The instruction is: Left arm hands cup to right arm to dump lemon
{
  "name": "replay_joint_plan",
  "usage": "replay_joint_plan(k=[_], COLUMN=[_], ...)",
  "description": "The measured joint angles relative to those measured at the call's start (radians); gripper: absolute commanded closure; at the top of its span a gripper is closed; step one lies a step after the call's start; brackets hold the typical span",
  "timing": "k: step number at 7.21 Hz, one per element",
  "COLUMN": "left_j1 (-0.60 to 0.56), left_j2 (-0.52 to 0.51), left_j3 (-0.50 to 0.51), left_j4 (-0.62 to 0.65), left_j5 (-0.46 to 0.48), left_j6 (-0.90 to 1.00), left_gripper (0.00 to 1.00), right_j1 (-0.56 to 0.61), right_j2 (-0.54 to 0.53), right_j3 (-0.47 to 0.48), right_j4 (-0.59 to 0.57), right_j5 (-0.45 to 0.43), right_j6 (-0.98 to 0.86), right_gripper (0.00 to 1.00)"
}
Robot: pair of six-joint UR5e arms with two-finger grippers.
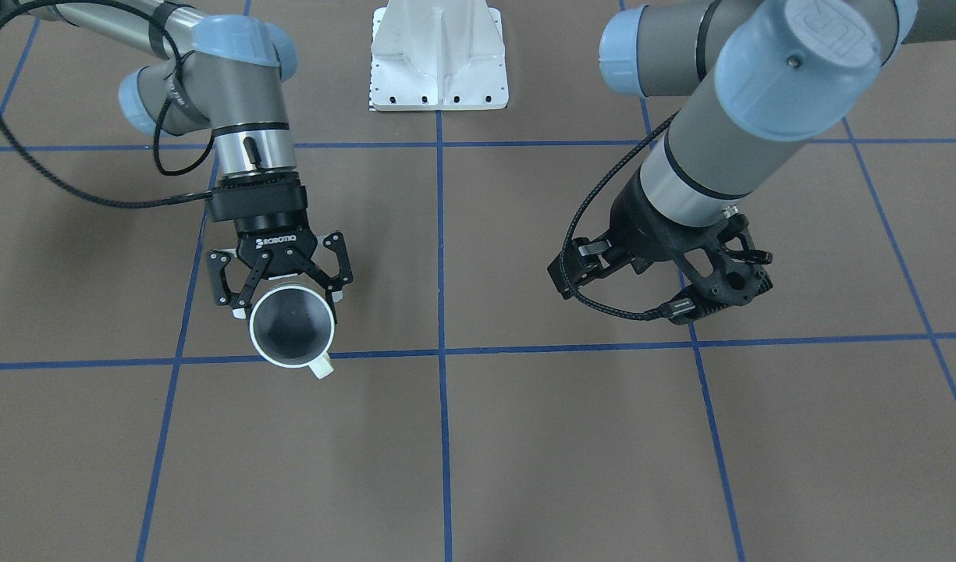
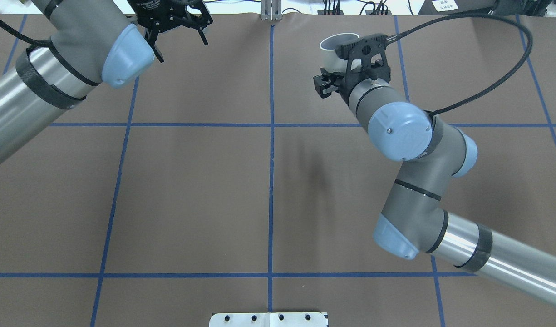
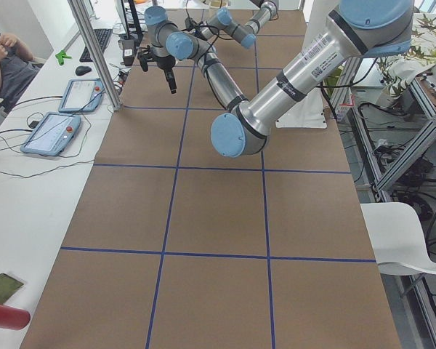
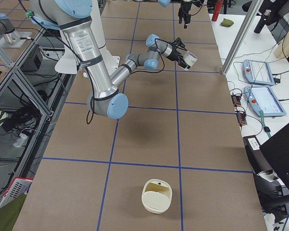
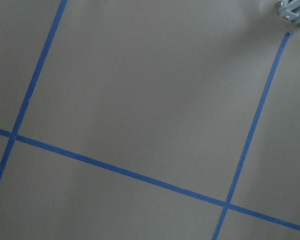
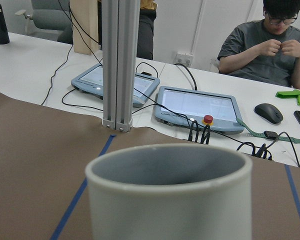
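My right gripper (image 1: 289, 306), marked "ROBOTIQ", is shut on the off-white cup (image 1: 292, 332) and holds it above the table, tilted, with its handle pointing away from the gripper. The cup's inside is dark grey and no lemon shows in it or in any view. The cup's rim fills the bottom of the right wrist view (image 6: 170, 190) and peeks out past the wrist bracket in the overhead view (image 2: 336, 43). My left gripper (image 2: 181, 45) is open and empty at the table's far edge, well apart from the cup. In the front-facing view its bulky bracket (image 1: 723, 273) hides it.
A white base plate (image 1: 438, 58) sits at the robot's side of the table. A cream container (image 4: 157, 195) stands on the table near the robot's right end. Operators, tablets (image 6: 197, 107) and an aluminium post (image 6: 119, 65) are beyond the far edge.
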Motion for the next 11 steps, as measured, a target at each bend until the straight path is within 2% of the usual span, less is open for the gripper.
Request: replay_joint_plan(k=[5, 8, 9, 10, 11], left_j1=[0.056, 0.096, 0.104, 0.112, 0.121], left_j2=[-0.129, -0.154, -0.156, -0.157, -0.157], left_j3=[0.089, 0.108, 0.109, 0.111, 0.114], left_j4=[0.022, 0.013, 0.008, -0.002, -0.015], left_j5=[-0.1, -0.13, -0.131, -0.131, -0.131], left_j6=[0.005, 0.003, 0.004, 0.004, 0.003], left_gripper=[0.0, 0.01, 0.04, 0.13, 0.18], right_j1=[-0.149, -0.191, -0.193, -0.193, -0.194], right_j2=[0.058, 0.064, 0.065, 0.065, 0.065], right_j3=[0.038, 0.039, 0.04, 0.041, 0.041], right_j4=[0.005, 0.004, 0.004, 0.005, 0.005], right_j5=[-0.124, -0.182, -0.184, -0.185, -0.185], right_j6=[-0.034, -0.042, -0.042, -0.042, -0.041], right_gripper=[1.0, 1.0, 1.0, 1.0, 1.0])
